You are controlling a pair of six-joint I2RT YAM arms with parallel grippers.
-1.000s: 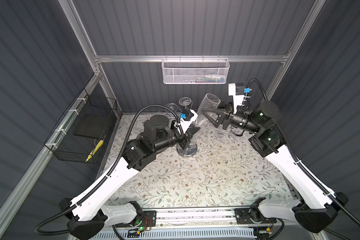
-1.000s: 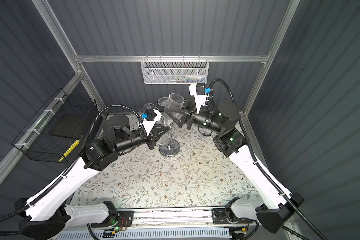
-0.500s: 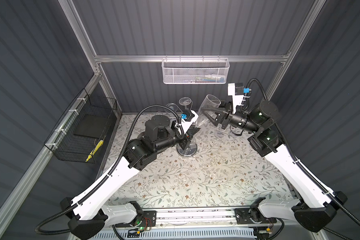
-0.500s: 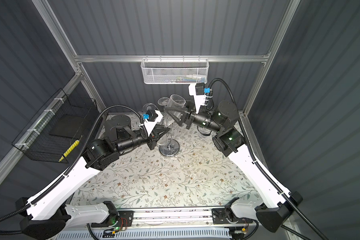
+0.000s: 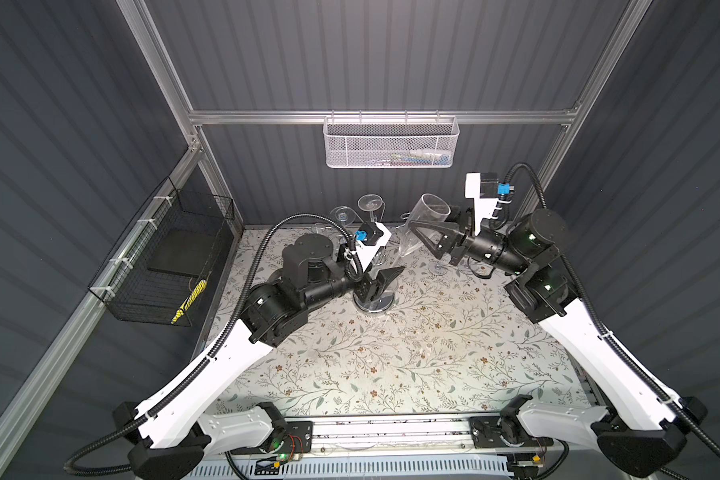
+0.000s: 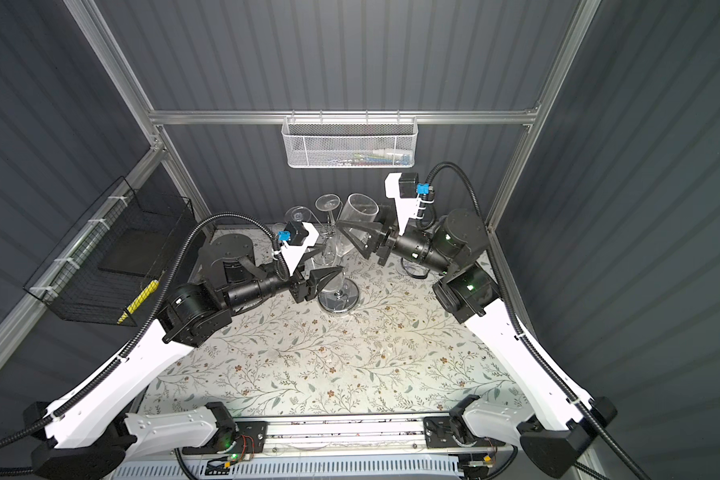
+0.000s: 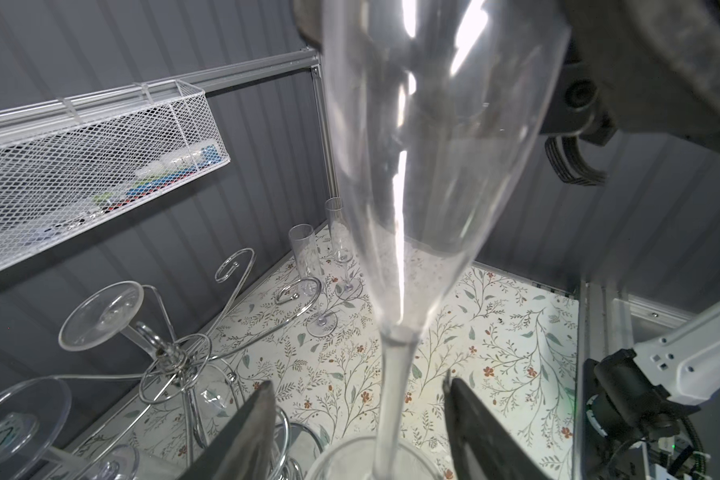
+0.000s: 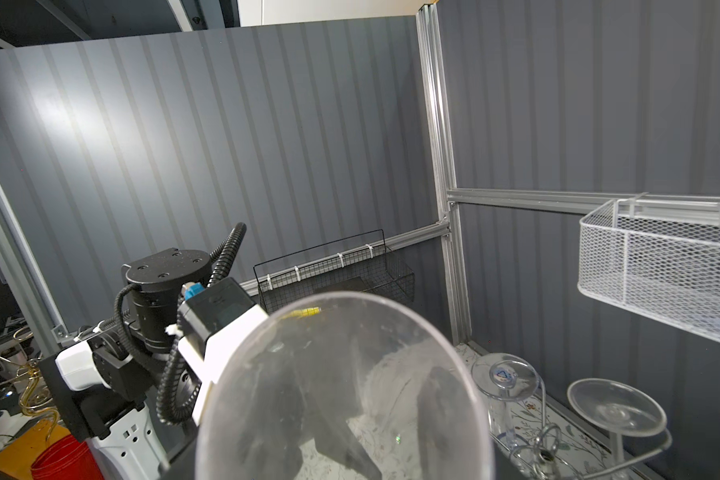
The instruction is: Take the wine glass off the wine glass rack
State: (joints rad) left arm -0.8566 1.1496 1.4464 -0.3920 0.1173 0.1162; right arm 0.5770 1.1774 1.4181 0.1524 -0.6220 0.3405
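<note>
Booth: dark grey ribbed walls on an aluminium frame, with a cloth printed with leaves and small flowers (image 5: 412,353) covering the table
Wall baskets: a white mesh basket (image 5: 391,145) hangs on the back rail, and a black wire basket (image 5: 163,266) is tied to the left-hand wall
Rack: the shiny chrome wire wine glass rack (image 5: 373,306) (image 6: 337,301) stands at the back of the cloth on its round mirrored base, its spiral-tipped arms spreading from the central stem (image 7: 175,357)
Hanging glasses: two clear stemmed glasses (image 5: 371,203) (image 8: 616,409) hang foot-up from the rack's arms
Standing flutes: two slim clear flutes (image 7: 306,253) stand upright on the cloth near the back right corner
Wine glass: the tall clear wine glass (image 5: 429,212) (image 6: 360,210) (image 7: 425,145) is bowl-up and leaning, clear of the arms, just right of the rack's top, with its stem slanting down toward the base
Right gripper: the black right gripper (image 5: 420,232) (image 6: 350,232) reaches in from the right and is clamped around the glass's bowl
Left gripper: the black left gripper (image 5: 381,281) (image 7: 358,384) is spread wide, one finger on each side of the lower stem, with a gap on both sides
Foot: the glass's foot is up by the left gripper's fingers, well clear of the mirrored base
</note>
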